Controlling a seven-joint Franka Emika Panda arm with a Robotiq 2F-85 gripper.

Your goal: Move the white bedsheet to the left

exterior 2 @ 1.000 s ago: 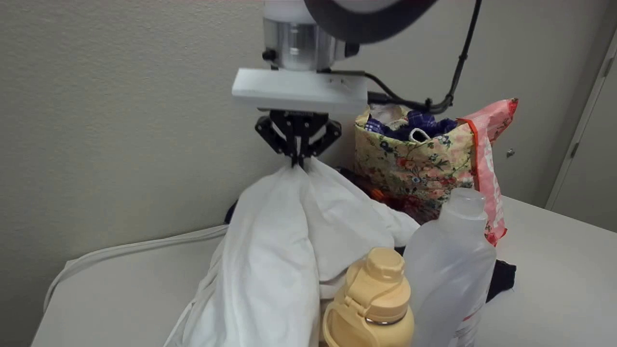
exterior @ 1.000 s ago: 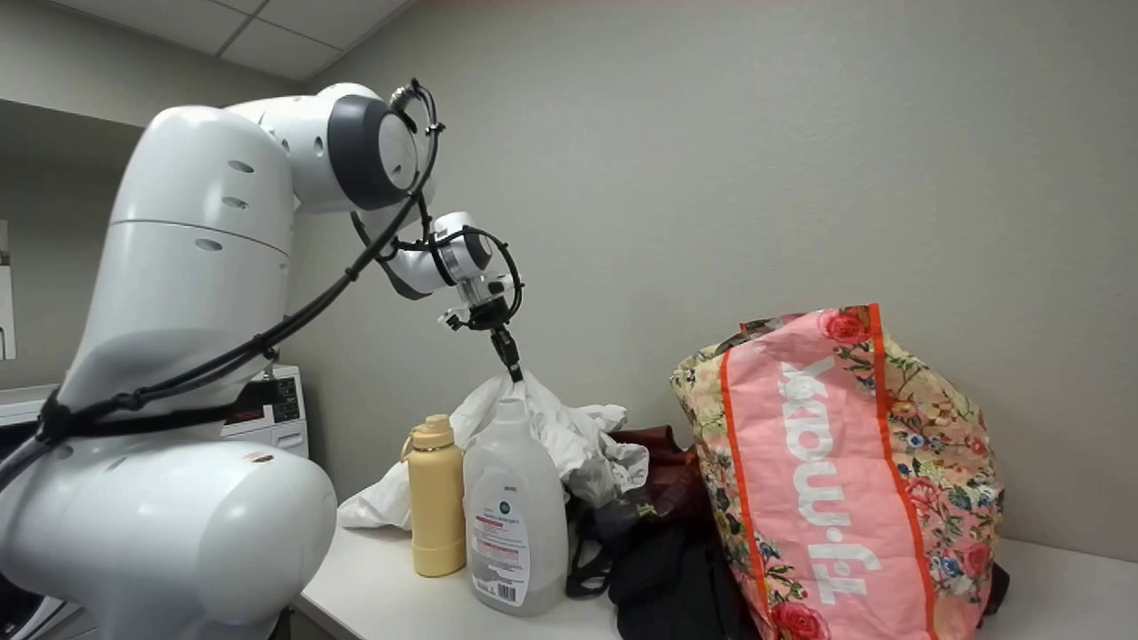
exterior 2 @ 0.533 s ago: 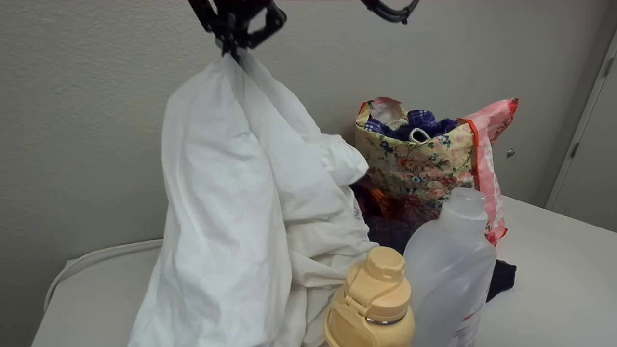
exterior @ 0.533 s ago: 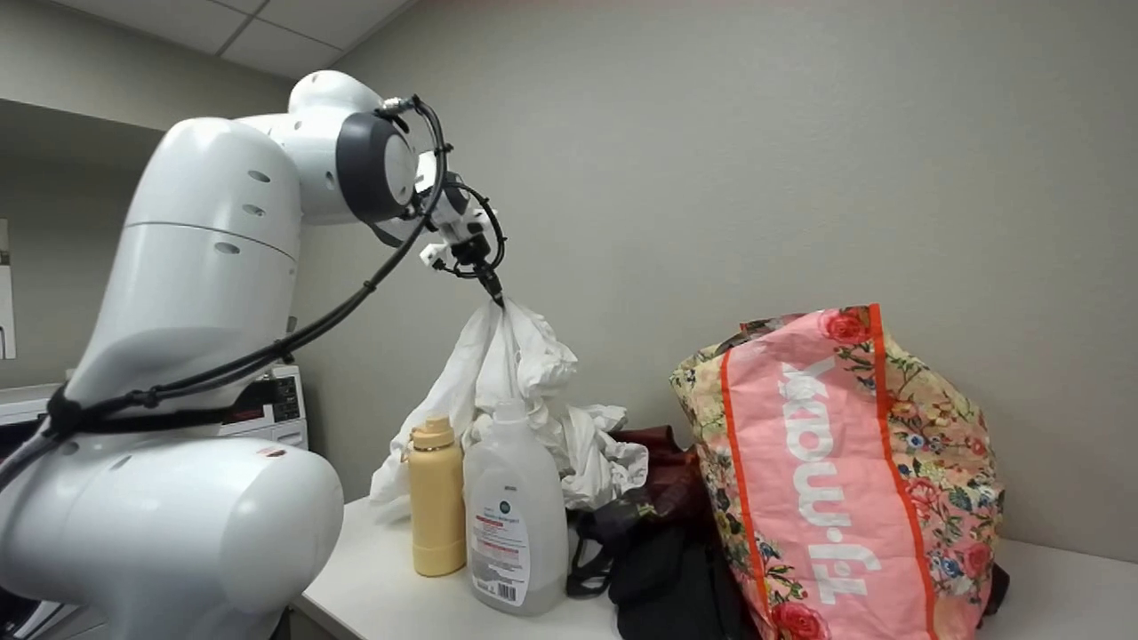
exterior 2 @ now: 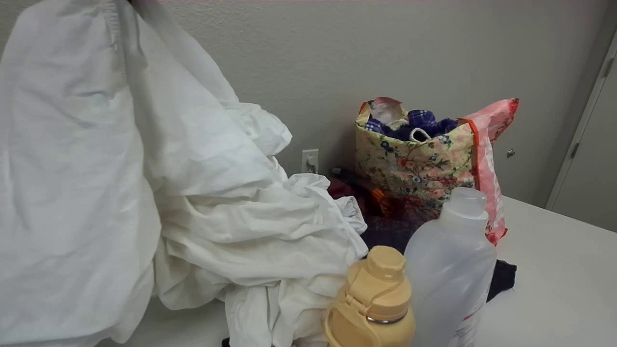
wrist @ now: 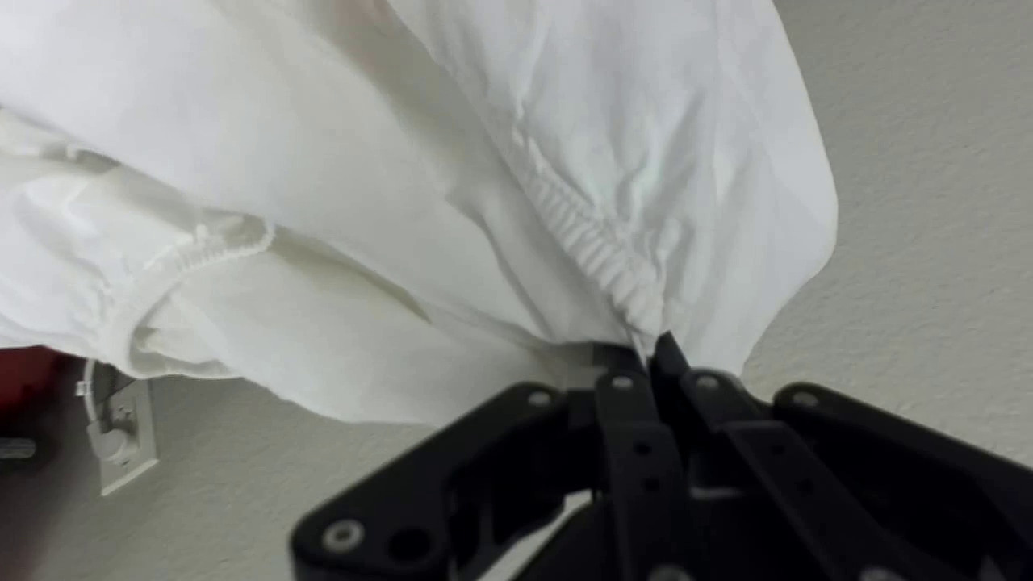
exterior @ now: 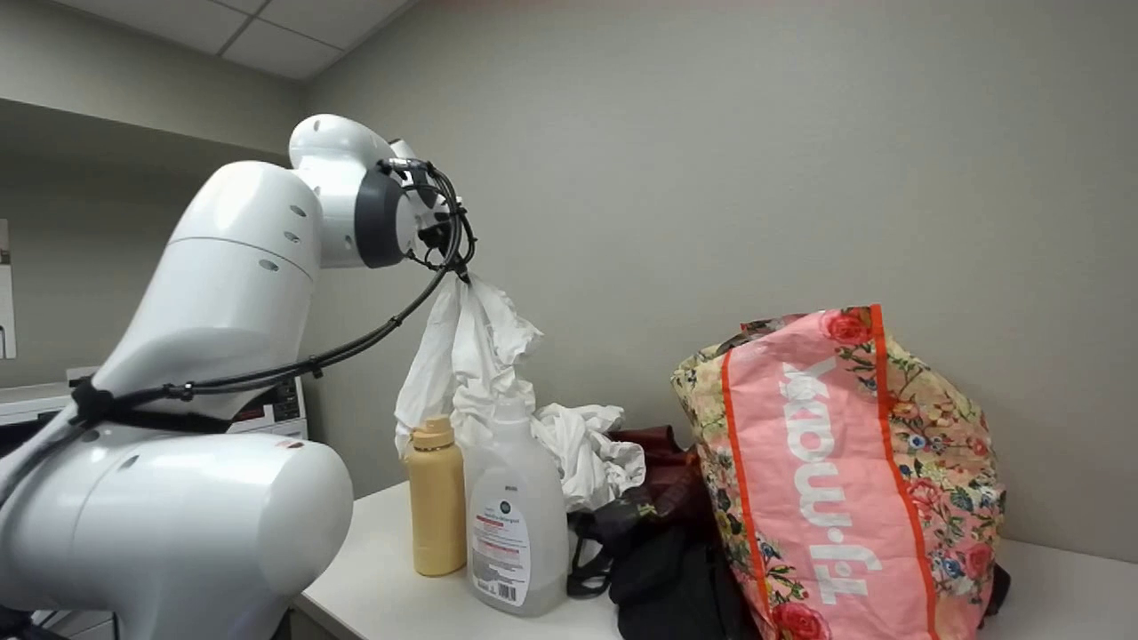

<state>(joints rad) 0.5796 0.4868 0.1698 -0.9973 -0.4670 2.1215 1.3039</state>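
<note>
The white bedsheet (exterior: 487,347) hangs bunched from my gripper (exterior: 463,277), which is shut on its elastic edge. In the wrist view the closed fingertips (wrist: 646,353) pinch the gathered hem of the sheet (wrist: 436,186). In an exterior view the lifted sheet (exterior 2: 77,183) fills the left side, and its gripped top is cut off by the upper frame edge. The sheet's right part still lies crumpled on the table (exterior: 382,569), behind the bottles. The sheet's lower left part hangs above the table.
A yellow bottle (exterior: 436,511) and a clear detergent jug (exterior: 507,462) stand upright in front of the sheet. A floral and pink bag (exterior: 827,498) with clothes stands to their right. Dark items (exterior: 662,578) lie between jug and bag. A wall outlet (exterior 2: 310,161) is behind.
My gripper has risen and moved left in both exterior views, carrying the pinched sheet with it. More of the sheet has come off the table. The bottles and bag have not moved.
</note>
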